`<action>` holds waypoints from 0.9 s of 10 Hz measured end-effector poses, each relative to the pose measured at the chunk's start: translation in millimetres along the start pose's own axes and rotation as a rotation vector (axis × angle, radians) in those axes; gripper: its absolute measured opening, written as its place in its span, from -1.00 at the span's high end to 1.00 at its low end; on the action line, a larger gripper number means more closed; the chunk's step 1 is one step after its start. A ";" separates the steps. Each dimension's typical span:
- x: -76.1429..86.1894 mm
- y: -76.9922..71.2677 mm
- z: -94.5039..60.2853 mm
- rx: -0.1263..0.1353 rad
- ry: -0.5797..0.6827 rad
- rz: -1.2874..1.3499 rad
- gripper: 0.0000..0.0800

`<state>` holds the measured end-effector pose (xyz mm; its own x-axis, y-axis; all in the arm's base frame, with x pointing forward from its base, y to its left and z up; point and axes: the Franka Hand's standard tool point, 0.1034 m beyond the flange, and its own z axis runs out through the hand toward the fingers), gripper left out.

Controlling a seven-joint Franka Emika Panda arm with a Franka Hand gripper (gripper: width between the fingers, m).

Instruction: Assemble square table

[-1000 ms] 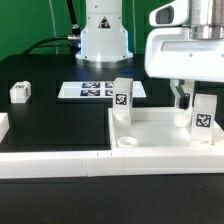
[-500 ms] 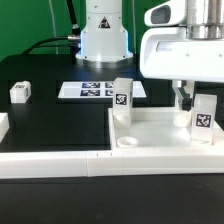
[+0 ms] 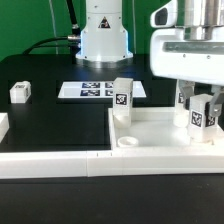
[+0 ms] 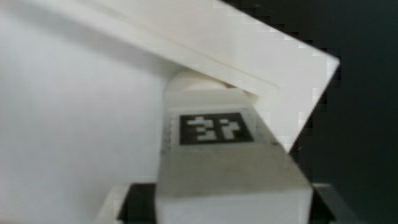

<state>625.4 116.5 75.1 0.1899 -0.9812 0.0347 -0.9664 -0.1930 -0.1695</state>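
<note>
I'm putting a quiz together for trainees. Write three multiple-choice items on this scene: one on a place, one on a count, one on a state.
1. Where is the loose leg relative to the square tabletop?
A on it
B apart from it, on the black table
C leaning on its rim

2. How many legs stand on the square tabletop?
A none
B four
C three

3. How is the leg between the fingers of the gripper posed?
A upright
B lying flat
C lifted clear

Answers:
1 B, it sits alone at the exterior view's left.
2 C, the back leg plus the one at the gripper and the one just behind it.
3 A, its base meets the tabletop.
</note>
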 end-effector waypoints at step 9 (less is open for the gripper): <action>-1.6 -4.1 3.5 0.039 0.004 -0.276 -0.56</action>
<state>629.6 118.8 72.3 0.4441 -0.8916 0.0884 -0.8709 -0.4528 -0.1912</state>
